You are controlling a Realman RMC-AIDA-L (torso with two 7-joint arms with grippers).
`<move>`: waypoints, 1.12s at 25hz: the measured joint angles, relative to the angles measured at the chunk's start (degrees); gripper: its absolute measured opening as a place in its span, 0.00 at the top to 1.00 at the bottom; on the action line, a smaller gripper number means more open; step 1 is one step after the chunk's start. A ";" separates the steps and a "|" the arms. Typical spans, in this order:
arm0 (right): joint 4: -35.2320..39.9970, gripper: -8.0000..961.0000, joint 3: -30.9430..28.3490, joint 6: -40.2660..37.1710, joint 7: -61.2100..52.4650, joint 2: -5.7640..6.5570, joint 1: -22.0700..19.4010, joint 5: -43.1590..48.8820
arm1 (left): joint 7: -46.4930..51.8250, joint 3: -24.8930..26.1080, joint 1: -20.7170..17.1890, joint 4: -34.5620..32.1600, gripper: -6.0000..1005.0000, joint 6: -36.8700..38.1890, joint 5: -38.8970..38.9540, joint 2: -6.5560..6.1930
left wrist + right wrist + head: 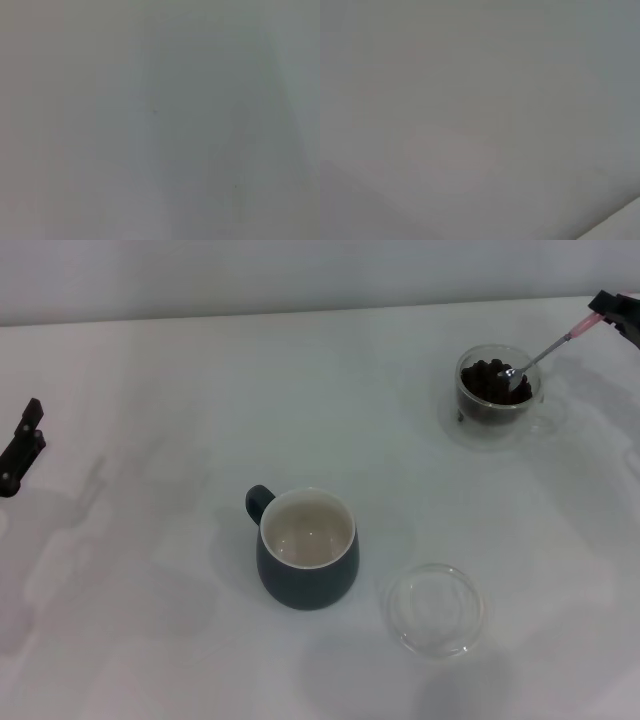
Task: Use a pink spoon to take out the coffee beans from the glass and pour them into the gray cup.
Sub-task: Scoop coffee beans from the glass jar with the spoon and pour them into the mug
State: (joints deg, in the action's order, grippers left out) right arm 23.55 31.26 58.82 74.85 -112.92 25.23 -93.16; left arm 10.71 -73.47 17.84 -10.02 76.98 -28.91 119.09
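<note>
Item: my right gripper (612,312) apparently pinching the pink spoon (548,352) by its handle end, bowl angled into the glass (497,395) to load coffee beans (487,383) (left gripper (22,445) parked, finger state unclear).

You're not getting any readable text here: no labels, brands, numbers or signs are showing in any of the three views.
</note>
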 joint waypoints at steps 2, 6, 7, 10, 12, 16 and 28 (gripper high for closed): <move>-0.05 0.83 0.00 -0.09 -1.19 0.05 -0.12 0.00 | -0.04 0.00 0.00 0.00 0.25 0.00 0.00 -0.05; -0.12 0.82 0.00 -0.15 -2.91 0.07 -0.31 -0.24 | -0.06 0.07 0.10 0.00 0.25 0.00 0.00 -0.10; -0.28 0.82 0.00 -0.16 -3.17 0.08 -0.35 -0.49 | -0.07 0.07 0.13 0.00 0.25 -0.01 0.00 -0.10; -1.42 0.82 -0.11 -0.23 -3.37 0.09 -0.45 -1.93 | -0.08 0.09 0.18 0.00 0.25 -0.23 0.27 -0.10; -2.23 0.82 -0.15 -0.26 -3.39 0.09 -0.51 -2.95 | -0.08 0.09 0.18 0.00 0.25 -0.53 0.79 -0.09; -2.80 0.82 -0.24 0.33 -4.01 0.09 -0.69 -3.88 | -0.13 0.09 0.18 0.00 0.25 -0.69 1.27 -0.03; -2.77 0.82 0.07 4.83 -4.82 -0.17 -0.62 -4.48 | -0.17 0.09 0.04 0.00 0.25 -0.71 1.50 0.09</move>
State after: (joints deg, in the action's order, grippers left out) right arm 20.78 31.32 63.65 70.03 -113.08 24.61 -97.65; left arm 10.54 -73.38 17.88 -10.02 76.28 -27.42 119.18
